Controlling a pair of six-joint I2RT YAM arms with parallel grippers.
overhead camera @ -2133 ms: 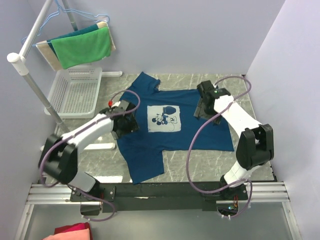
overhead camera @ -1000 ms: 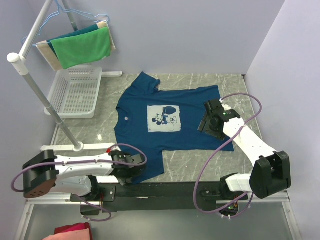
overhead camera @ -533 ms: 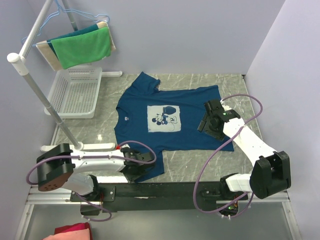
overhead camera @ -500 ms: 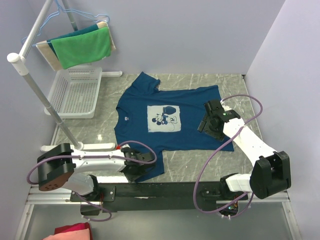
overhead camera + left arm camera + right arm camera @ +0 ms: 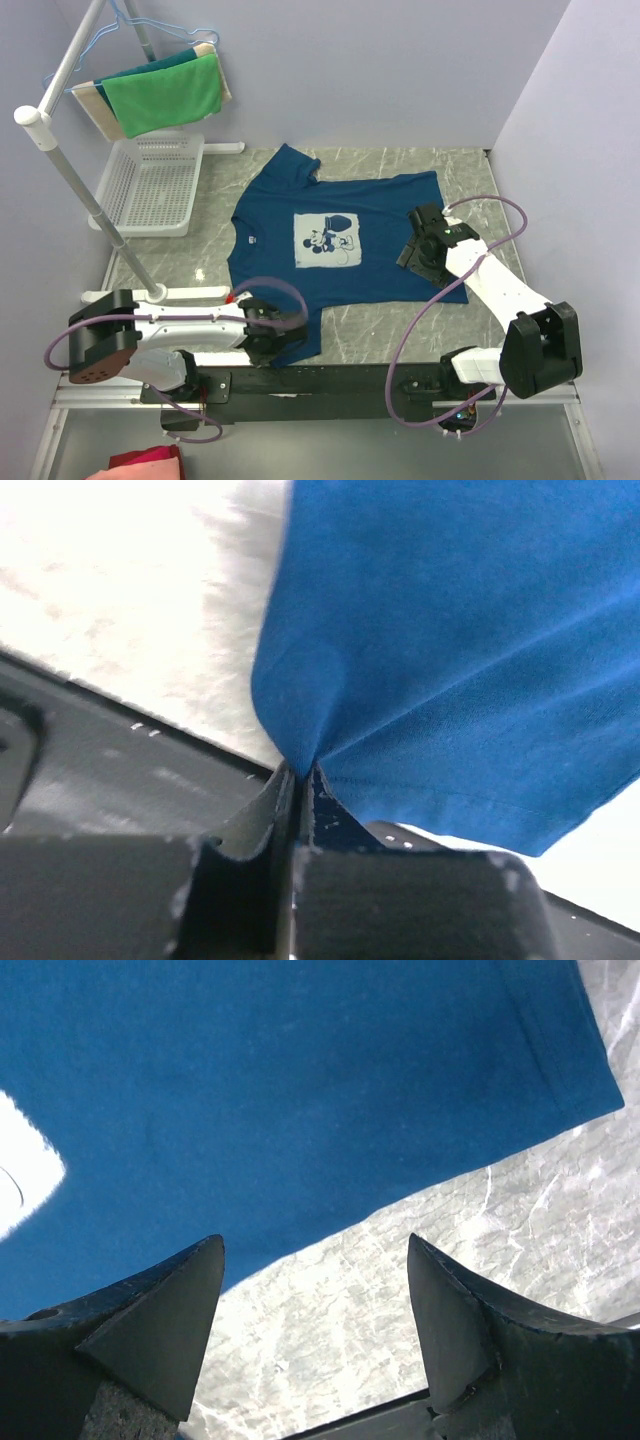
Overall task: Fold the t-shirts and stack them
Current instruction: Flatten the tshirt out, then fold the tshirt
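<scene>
A navy blue t-shirt with a pale square cartoon print lies spread flat on the marble table, collar to the left. My left gripper is low over the near sleeve, by the front rail. In the left wrist view the left gripper is shut on a pinched fold of the t-shirt at the sleeve's edge. My right gripper hovers over the shirt's lower right part. In the right wrist view the right gripper is open, with the t-shirt's side edge and bare marble between its fingers.
A white basket stands at the back left beside a rack pole, with a green cloth hung above. A red cloth lies below the front rail. Walls close in behind and on the right.
My left gripper moved down toward the front edge and closed on the near sleeve, which now bunches slightly. The right gripper has moved a little toward the front edge and stays open.
</scene>
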